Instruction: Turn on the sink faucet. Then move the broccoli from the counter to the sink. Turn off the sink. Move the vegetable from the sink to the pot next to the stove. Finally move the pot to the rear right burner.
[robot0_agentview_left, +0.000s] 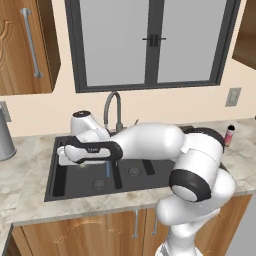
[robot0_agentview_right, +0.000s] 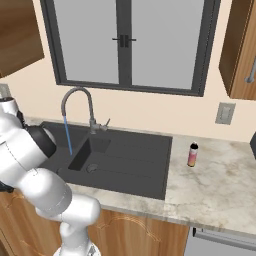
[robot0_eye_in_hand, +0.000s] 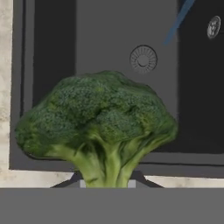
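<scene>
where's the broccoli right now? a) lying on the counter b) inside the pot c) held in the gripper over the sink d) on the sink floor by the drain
c: in the hand view the broccoli rises from the gripper, with the sink below.

Cream wall (robot0_agentview_right: 165, 107), dark-framed window (robot0_agentview_right: 125, 45) with 2 panes top center. Wood upper cabinets (robot0_agentview_left: 25, 45) at both top corners, wood base cabinets (robot0_agentview_left: 100, 230) along bottom. Grey wall outlet (robot0_agentview_right: 225, 113) right of window.
</scene>
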